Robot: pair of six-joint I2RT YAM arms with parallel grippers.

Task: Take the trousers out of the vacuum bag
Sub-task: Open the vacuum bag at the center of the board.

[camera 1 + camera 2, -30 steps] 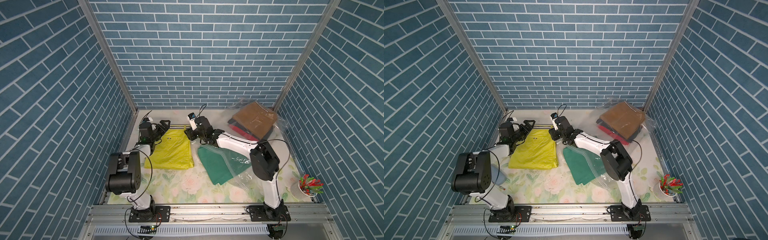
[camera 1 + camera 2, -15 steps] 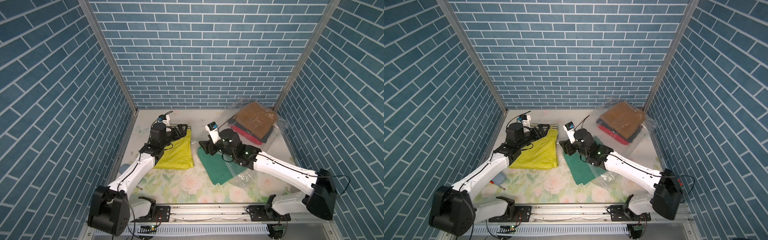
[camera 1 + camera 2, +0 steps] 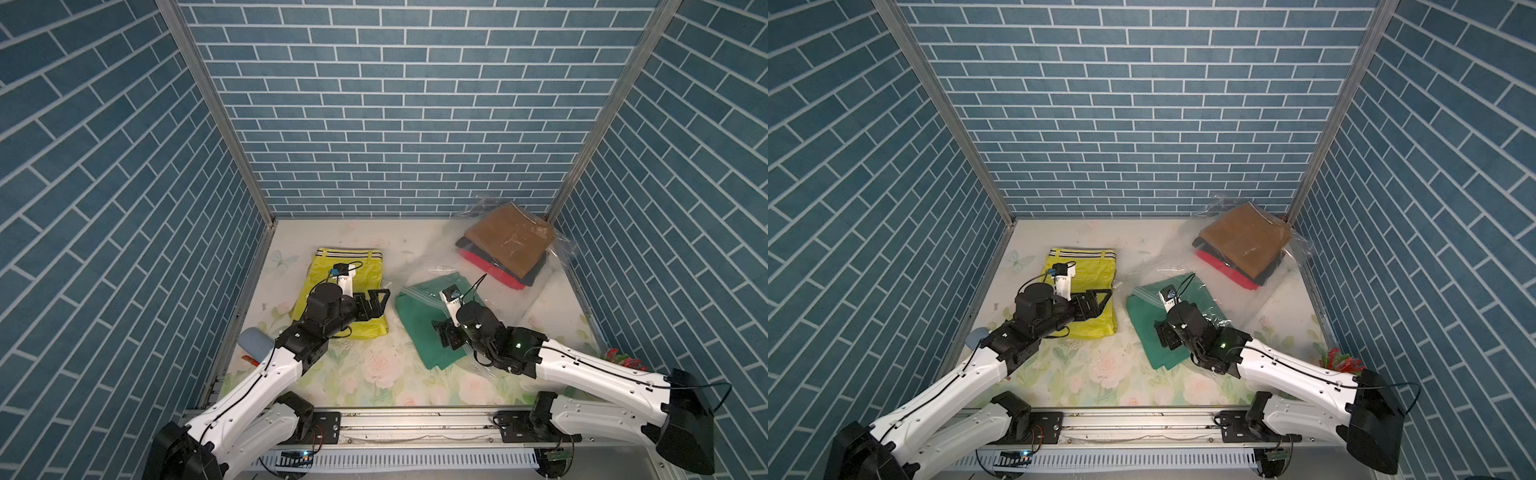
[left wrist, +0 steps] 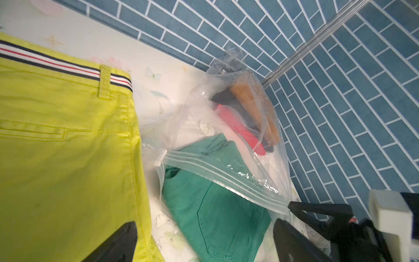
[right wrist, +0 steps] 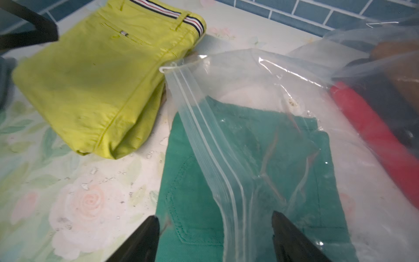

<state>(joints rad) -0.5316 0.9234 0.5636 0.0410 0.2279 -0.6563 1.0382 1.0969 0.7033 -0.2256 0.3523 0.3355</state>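
Lime-yellow trousers (image 3: 320, 268) with a striped waistband lie folded on the table's left side, outside the bag. My left gripper (image 3: 376, 301) hovers open over their right edge, holding nothing. Green trousers (image 3: 419, 332) lie half inside the mouth of the clear vacuum bag (image 3: 540, 291). Its zip strip (image 5: 204, 140) crosses them. My right gripper (image 3: 441, 334) stands open well above the green cloth, and the strip runs loose below its fingers (image 5: 149, 229). Brown, black and red trousers (image 3: 507, 241) are stacked deep in the bag, at the back right.
A grey-blue oval case (image 3: 255, 345) sits at the table's left edge beside the left arm. A small dish of red and green bits (image 3: 619, 359) stands at the right edge. Brick walls close three sides, and a metal rail (image 3: 415, 424) runs along the front.
Both grippers have drawn back from the yellow trousers' waistband toward the front. The right one now sits over the green trousers with wider jaws. The yellow trousers stay put.
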